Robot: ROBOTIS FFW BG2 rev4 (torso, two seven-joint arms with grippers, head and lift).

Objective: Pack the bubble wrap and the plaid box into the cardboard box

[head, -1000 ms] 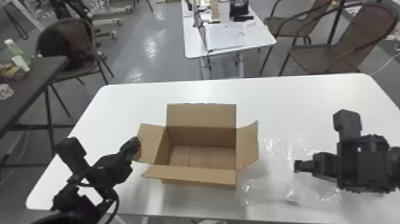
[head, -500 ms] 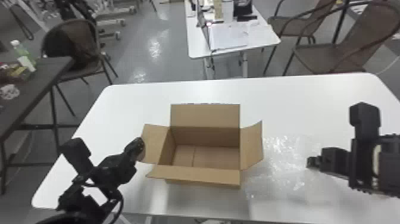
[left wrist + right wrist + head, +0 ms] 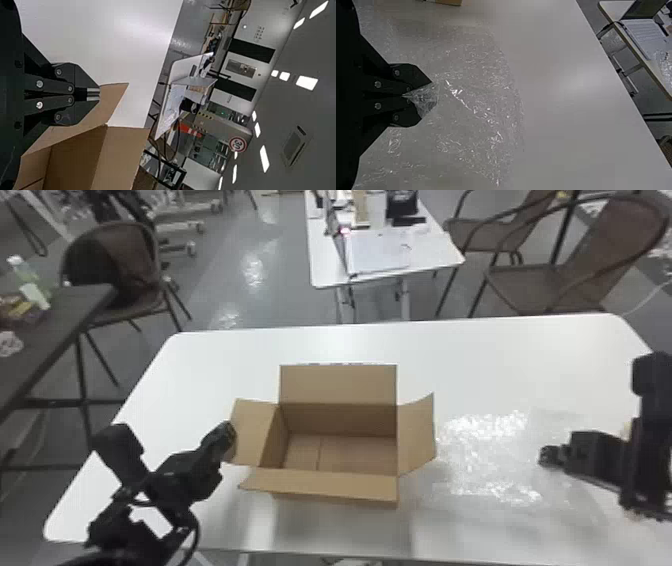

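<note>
The cardboard box (image 3: 340,485) stands upright with its flaps spread and nothing seen inside. At its left flap is my left gripper (image 3: 230,435). In the left wrist view, the left gripper (image 3: 93,94) is shut on nothing, in front of that flap. Thin clear bubble wrap (image 3: 490,455) lies crumpled on the table to the right of the box. Over the wrap's right part is my right gripper (image 3: 547,456). A gathered pinch of bubble wrap (image 3: 428,98) sticks out between the fingertips of the right gripper (image 3: 417,96), which is shut on it.
The white table (image 3: 240,360) carries box and wrap, with free room behind them. Beyond it stand a smaller white table (image 3: 325,275) and brown chairs (image 3: 540,285). A dark table (image 3: 55,320) is at the far left.
My right gripper has shut on the bubble wrap and begun to lift it. The left gripper has stayed at the flap.
</note>
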